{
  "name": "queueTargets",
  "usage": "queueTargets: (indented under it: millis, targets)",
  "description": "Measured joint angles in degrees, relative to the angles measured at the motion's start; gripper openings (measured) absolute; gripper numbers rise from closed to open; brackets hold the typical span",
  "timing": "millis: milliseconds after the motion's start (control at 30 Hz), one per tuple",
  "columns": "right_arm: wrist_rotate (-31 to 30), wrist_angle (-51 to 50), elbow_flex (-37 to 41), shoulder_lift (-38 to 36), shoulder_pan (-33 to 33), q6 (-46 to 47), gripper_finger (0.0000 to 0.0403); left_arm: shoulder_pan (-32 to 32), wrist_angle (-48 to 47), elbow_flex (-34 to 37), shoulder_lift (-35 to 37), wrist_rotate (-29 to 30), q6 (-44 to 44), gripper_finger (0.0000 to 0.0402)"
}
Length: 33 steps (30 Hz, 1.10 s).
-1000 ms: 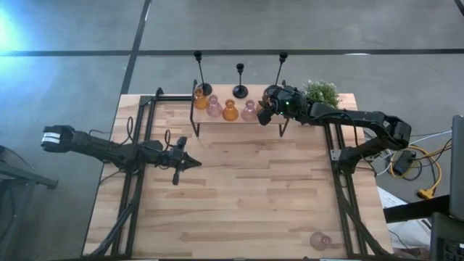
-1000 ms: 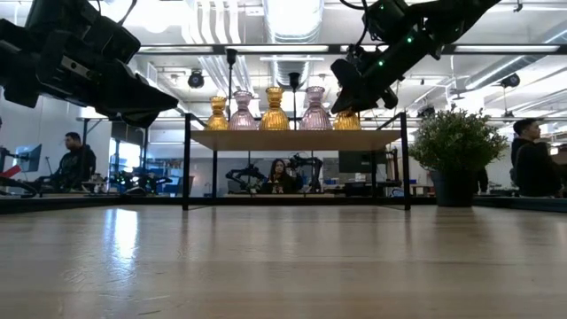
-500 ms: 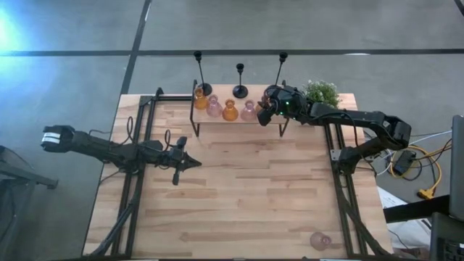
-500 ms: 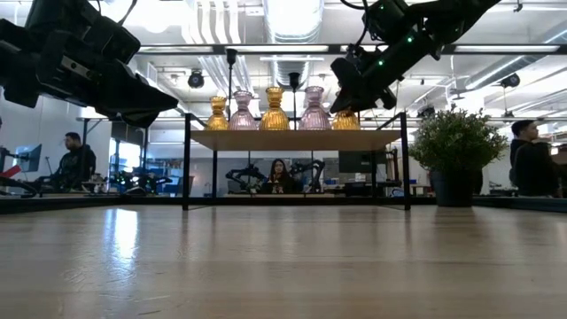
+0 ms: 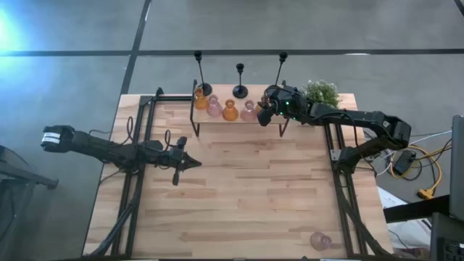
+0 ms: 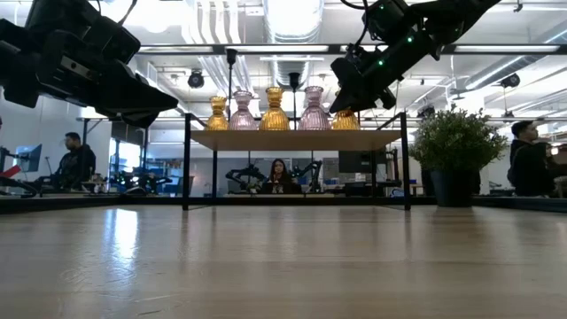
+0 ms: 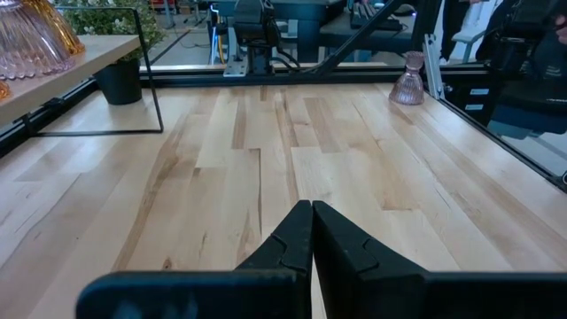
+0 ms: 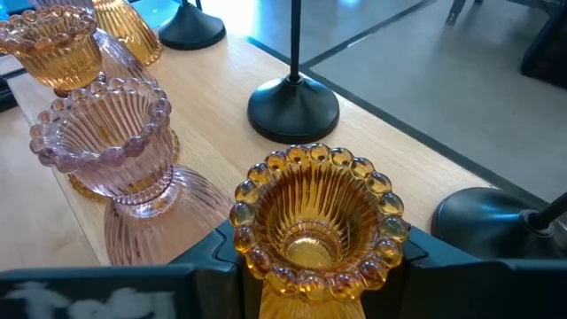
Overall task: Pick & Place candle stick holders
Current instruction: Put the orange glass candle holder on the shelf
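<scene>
the right gripper was clamped on an amber glass holder; the pink holder just beside it could be knocked over.

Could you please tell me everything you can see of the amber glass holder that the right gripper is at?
The amber holder is translucent ribbed glass with a beaded rim around an open, empty cup. It stands upright at the right end of the wooden shelf, last in the row, beside a pink holder of the same shape. The right gripper has a dark finger on either side of it, so it looks gripped. Black holder bases stand just behind it.
</scene>
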State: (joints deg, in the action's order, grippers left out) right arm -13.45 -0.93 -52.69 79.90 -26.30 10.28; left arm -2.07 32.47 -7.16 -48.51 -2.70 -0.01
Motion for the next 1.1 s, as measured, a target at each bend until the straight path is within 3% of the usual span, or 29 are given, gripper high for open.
queueTargets:
  millis: [167, 400, 1100]
  targets:
    - [0.0, 0.0, 0.0, 0.0, 0.0, -0.4, 0.0122, 0.0, 0.0, 0.0, 0.0, 0.0, 0.0, 0.0012]
    - [0.0, 0.0, 0.0, 0.0, 0.0, -0.5, 0.0194, 0.0, 0.0, 0.0, 0.0, 0.0, 0.0, 0.0012]
    - [-0.2, -0.1, 0.0, 0.0, 0.0, -4.7, 0.0296, 0.0, 0.0, 0.0, 0.0, 0.0, 0.0, 0.0012]
